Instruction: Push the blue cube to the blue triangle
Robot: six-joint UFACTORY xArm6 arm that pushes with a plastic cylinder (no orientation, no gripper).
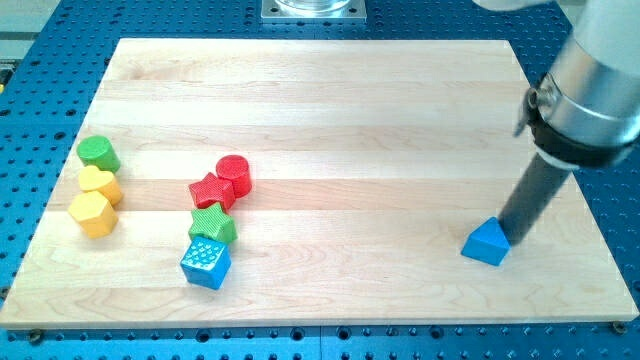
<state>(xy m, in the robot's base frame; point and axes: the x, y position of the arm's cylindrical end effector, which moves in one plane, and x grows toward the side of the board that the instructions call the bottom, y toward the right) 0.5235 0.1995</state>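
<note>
A pale wooden board (330, 120) made of long glued strips with visible grain fills most of the view, its edges narrowing toward the view's top. It lies on a blue metal surface (40, 60) dotted with a regular grid of small holes, which shows along all four sides of the board. At the view's top, just beyond the board's far edge, sits a grey metal mounting plate (313, 9), and the light is even and bright, casting only soft, short shadows on the wood.
</note>
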